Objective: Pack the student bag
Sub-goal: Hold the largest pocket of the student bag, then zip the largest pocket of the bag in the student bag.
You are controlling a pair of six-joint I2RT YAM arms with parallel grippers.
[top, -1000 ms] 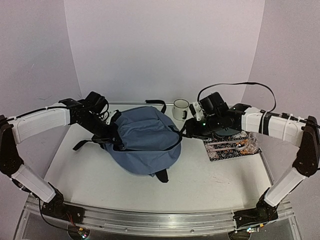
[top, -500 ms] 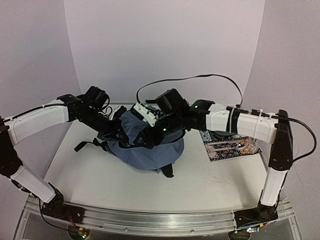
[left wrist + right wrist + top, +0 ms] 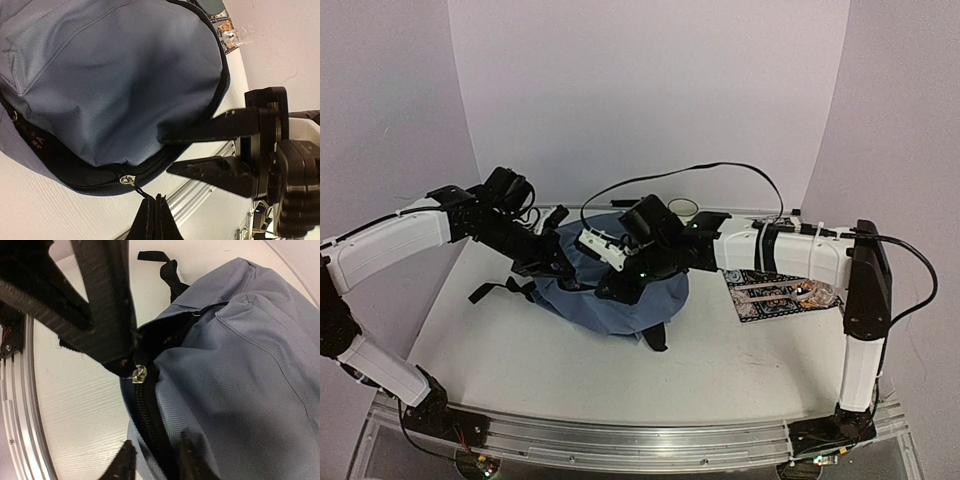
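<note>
The slate-blue student bag (image 3: 630, 295) lies in the middle of the table, its black zipper edge partly open and dark lining showing (image 3: 150, 342). My left gripper (image 3: 567, 272) is at the bag's left edge, shut on the zipper pull cord (image 3: 142, 192) just off the metal slider (image 3: 127, 179). My right gripper (image 3: 612, 288) reaches across the bag to the same edge. It is open, with its fingers (image 3: 125, 462) either side of the zipper edge (image 3: 150, 425), close to the slider (image 3: 137, 372). The bag's inside is mostly hidden.
A patterned mat (image 3: 770, 295) with small items and an orange-brown thing (image 3: 810, 292) lies at the right. A white mug (image 3: 682, 207) stands at the back behind a black cable. Black straps (image 3: 490, 292) trail left and to the front (image 3: 655, 340).
My right arm has swung from beside the mat across the bag to its left-front zipper edge, and the bag has bunched up. My left gripper has stayed at the zipper.
</note>
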